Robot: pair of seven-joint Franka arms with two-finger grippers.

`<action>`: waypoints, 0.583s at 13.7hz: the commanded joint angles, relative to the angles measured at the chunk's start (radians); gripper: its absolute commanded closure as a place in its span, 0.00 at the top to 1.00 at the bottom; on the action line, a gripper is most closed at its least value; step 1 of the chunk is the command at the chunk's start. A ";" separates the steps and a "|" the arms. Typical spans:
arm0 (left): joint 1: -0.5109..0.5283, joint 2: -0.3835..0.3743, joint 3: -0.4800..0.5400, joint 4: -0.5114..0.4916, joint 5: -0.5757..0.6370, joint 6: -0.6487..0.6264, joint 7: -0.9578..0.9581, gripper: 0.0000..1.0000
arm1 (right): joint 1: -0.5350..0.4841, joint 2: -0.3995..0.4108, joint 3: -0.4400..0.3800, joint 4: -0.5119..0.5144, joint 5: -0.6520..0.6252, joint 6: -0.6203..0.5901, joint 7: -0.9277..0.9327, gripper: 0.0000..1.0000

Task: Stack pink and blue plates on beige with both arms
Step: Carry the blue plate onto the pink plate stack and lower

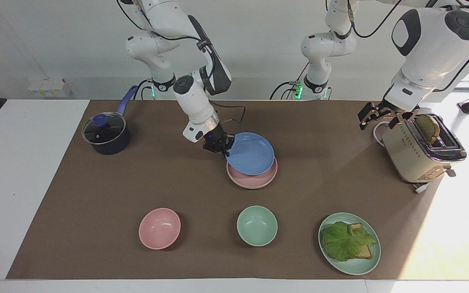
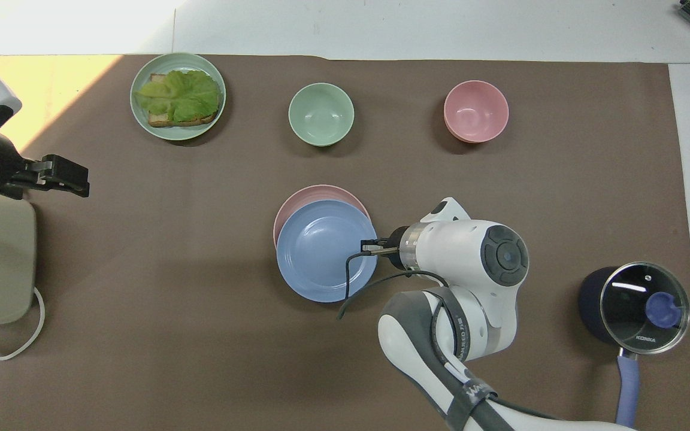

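**Blue plate held over the pink plate by its rim**

While the left gripper [image 1: 375,115] waits with jaws apart beside the toaster [image 1: 421,152], the right gripper [image 1: 221,148] pinches the rim of the blue plate [image 1: 250,154], carried tilted just above the pink plate [image 1: 253,179] at mid-table. The plate looks stiff, light and smooth; an edge pinch probably lets it sag or slip. Farther out stand two bowls [image 1: 159,228].

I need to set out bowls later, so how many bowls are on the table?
2: a pink bowl toward the right arm's end, and a mint-green bowl beside it, farther from the robots than the stacked plates. None seems hidden.
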 commanded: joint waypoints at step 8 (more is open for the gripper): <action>0.010 -0.006 -0.005 0.000 0.009 -0.016 0.001 1.00 | 0.006 0.051 -0.004 0.069 0.003 0.103 0.004 0.46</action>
